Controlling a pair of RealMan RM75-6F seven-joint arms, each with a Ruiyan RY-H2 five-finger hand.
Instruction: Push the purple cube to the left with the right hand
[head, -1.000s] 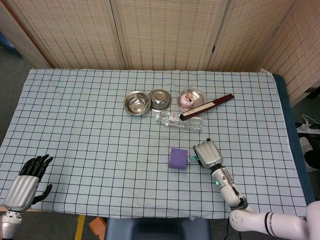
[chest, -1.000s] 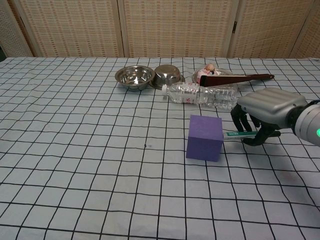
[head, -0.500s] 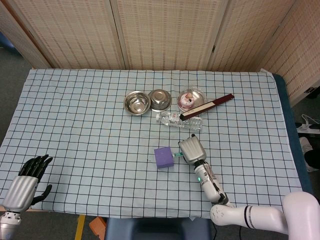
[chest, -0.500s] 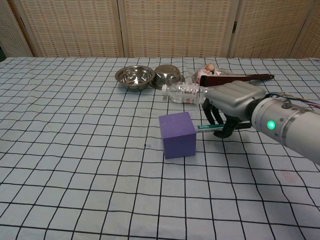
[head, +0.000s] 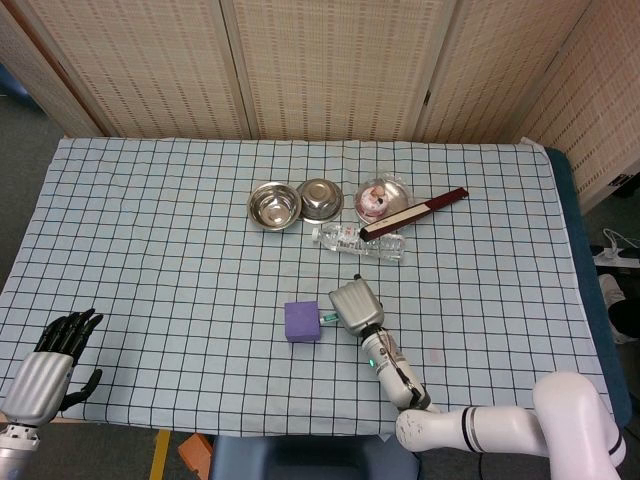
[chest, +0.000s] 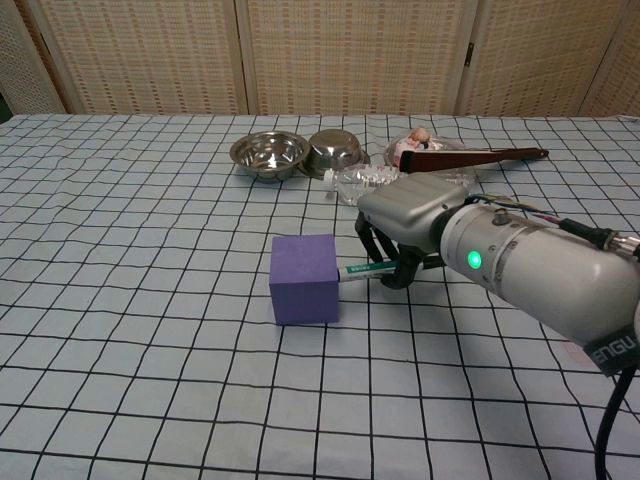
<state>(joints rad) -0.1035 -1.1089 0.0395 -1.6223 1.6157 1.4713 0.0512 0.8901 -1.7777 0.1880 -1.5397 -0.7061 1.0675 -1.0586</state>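
Note:
The purple cube (head: 302, 321) (chest: 304, 278) sits on the checked cloth near the table's middle front. My right hand (head: 352, 305) (chest: 405, 221) is just to its right, fingers curled downward, with a thin green-and-white stick (chest: 360, 269) between the hand and the cube's right face. The stick's tip touches the cube. The hand grips the stick. My left hand (head: 48, 362) hangs at the table's front left corner, fingers apart, holding nothing; the chest view does not show it.
Two steel bowls (head: 274, 206) (head: 321, 198), a lidded dish (head: 379, 197), a dark flat bar (head: 415, 213) and a lying water bottle (head: 358, 241) lie behind the cube. The checked cloth (head: 150, 250) stretches left of the cube.
My right hand has swept left across the cloth, and the purple cube has slid left with it by several grid squares. The left hand has stayed put.

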